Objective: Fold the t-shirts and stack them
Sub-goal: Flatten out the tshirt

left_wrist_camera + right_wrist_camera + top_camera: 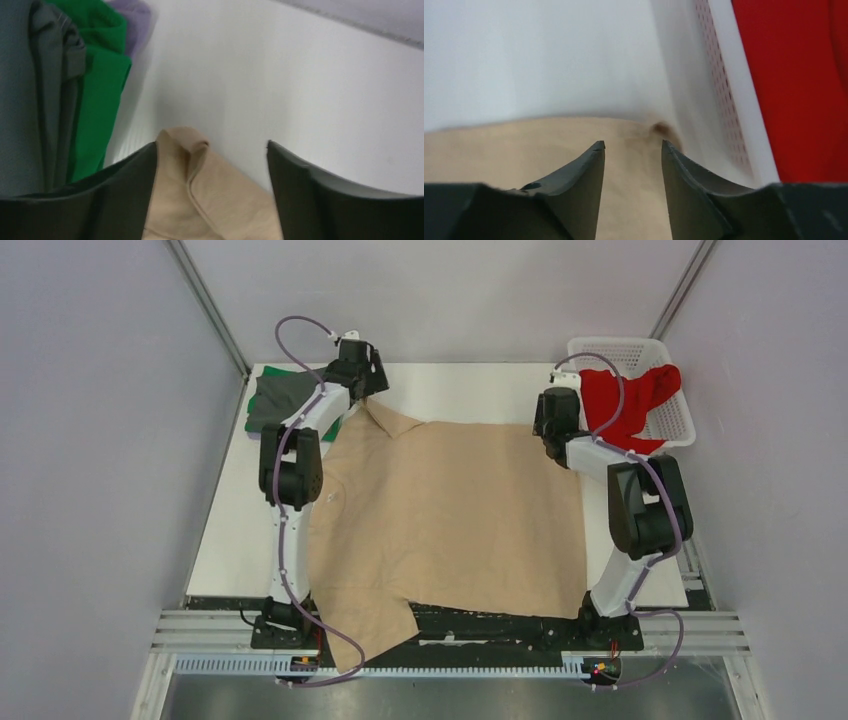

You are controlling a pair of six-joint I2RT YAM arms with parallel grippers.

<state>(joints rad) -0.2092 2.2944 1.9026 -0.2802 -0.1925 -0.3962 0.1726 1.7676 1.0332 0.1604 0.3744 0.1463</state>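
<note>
While the beige shirt (450,510) is lying flat mid-frame on the desk (470,390), we are poising the left claw (211,146), wide open, and right claw (633,145), half open, both empty, at its upper corners: limp, light cloth, likely best pinched there.

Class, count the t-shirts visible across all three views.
5: beige shirt spread mid-table; red shirt in the basket; grey shirt, green shirt, lavender shirt stacked far left. Others may be hidden.
</note>
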